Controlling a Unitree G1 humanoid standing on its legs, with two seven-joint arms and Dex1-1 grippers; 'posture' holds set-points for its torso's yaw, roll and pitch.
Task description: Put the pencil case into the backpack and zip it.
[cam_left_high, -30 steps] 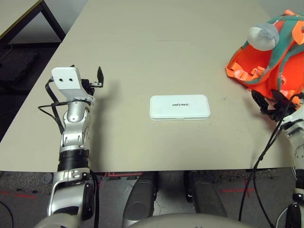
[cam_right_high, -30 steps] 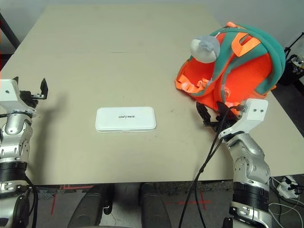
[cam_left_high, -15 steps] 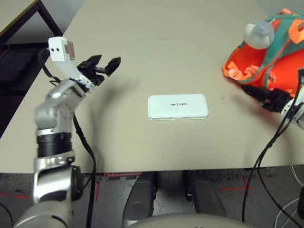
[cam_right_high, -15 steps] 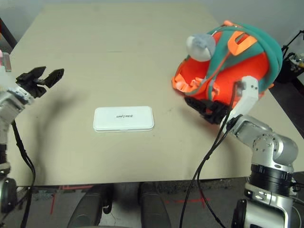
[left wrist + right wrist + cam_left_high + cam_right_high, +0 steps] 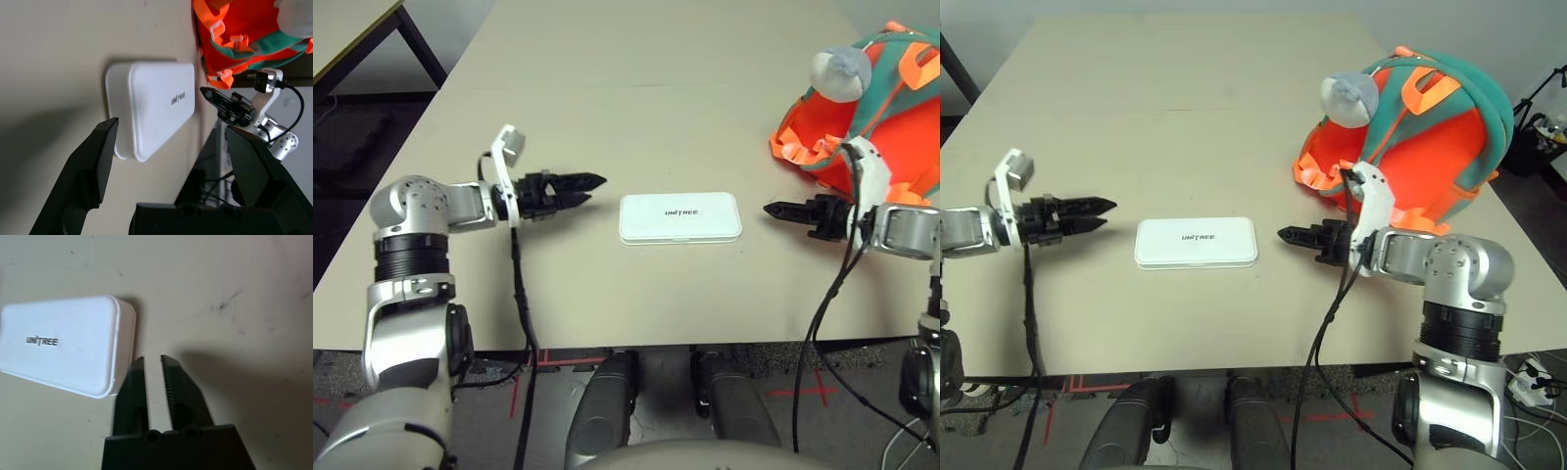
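Where the beige table fills the head views, a dark floor and the leg of a second table show past its far left corner. The pencil case lies flat near the table's front middle, lettering up. The backpack slumps at the far right with its grey plush tag on top. The left gripper points at the case's left end from just beside it, its two fingers parted only a little as seen from here, with nothing between them. The right gripper points at the case's right end, near but apart, fingers drawn together to a thin point and holding nothing.

In the left wrist view the left gripper's fingers stand wide apart, with the case ahead between them and untouched; beyond it appear the right gripper and the backpack's orange straps.

In the right wrist view the black fingers are nearly closed, only a narrow slit between them, empty, their tips just short of the case's corner on the scuffed tabletop.
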